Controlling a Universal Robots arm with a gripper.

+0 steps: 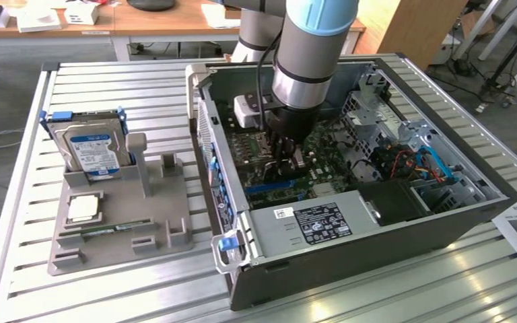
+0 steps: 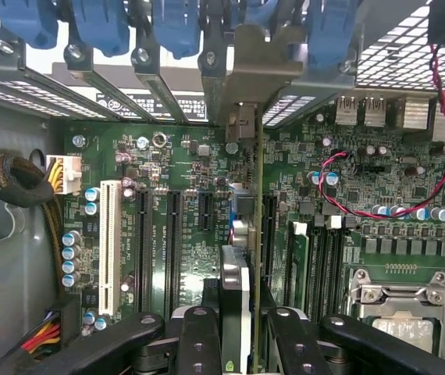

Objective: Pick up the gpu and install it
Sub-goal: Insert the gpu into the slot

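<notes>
My claw (image 2: 236, 332) clamps the gpu (image 2: 236, 266) edge-on above the motherboard (image 2: 176, 156), seemingly not fully seated, where any tilt could jam its connector

Flat green printed motherboard (image 2: 183, 180): black slots, one long white slot (image 2: 110, 242).
Blue plastic slot latches (image 2: 97, 27).
Thin gpu card (image 2: 246, 74): green board edge, dull silver bracket.
Black metal gripper (image 2: 236, 332).
Twisted red-and-black wire (image 2: 363, 209).
Silver boxy hard drive (image 1: 92, 151): blue-and-white label.
Grey plastic holder tray (image 1: 164, 222).
Dark grey steel computer case (image 1: 375, 235).
Silver ribbed aluminium table (image 1: 106, 289).
</notes>
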